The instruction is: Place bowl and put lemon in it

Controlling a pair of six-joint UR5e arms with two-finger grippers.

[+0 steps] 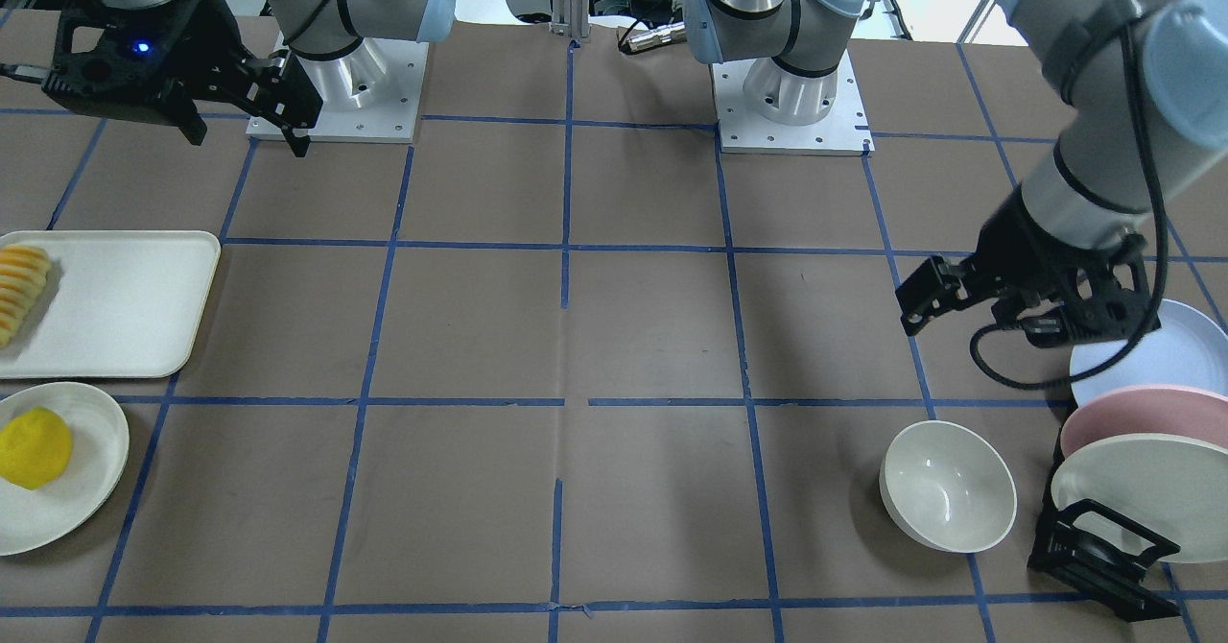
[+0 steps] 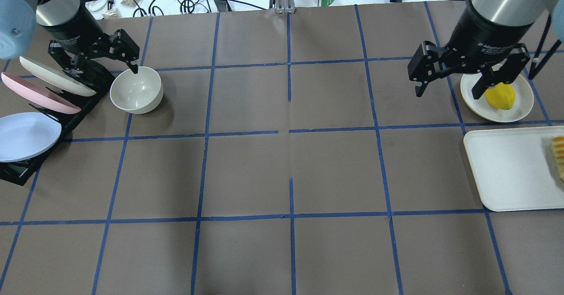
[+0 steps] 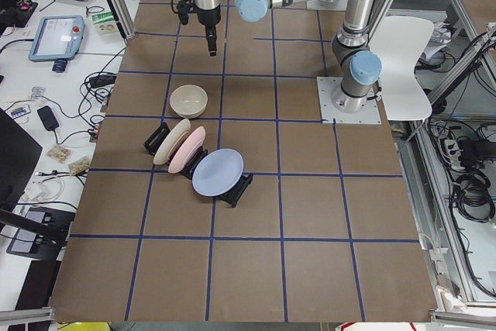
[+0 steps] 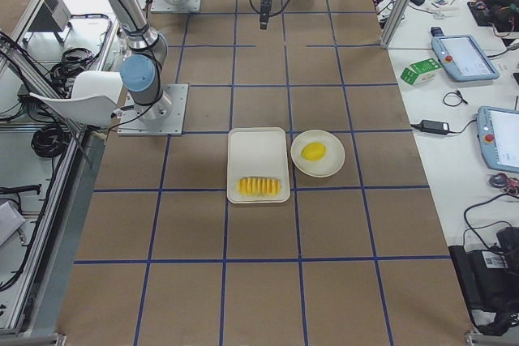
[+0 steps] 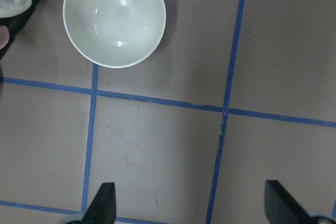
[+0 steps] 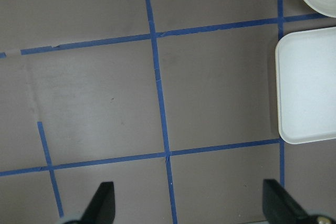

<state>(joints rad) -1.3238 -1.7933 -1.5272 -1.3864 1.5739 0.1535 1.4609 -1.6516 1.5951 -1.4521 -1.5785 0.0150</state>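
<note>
The off-white bowl stands upright and empty on the table beside the plate rack; it also shows in the overhead view and at the top left of the left wrist view. The yellow lemon lies on a shallow off-white plate at the other end of the table, and also shows in the front-facing view. My left gripper is open and empty, high above the table by the bowl and rack. My right gripper is open and empty, high up beside the lemon's plate.
A black rack holds off-white, pink and pale blue plates next to the bowl. A white tray with a ridged golden-brown bread roll lies near the lemon's plate. Blue tape lines cross the brown table.
</note>
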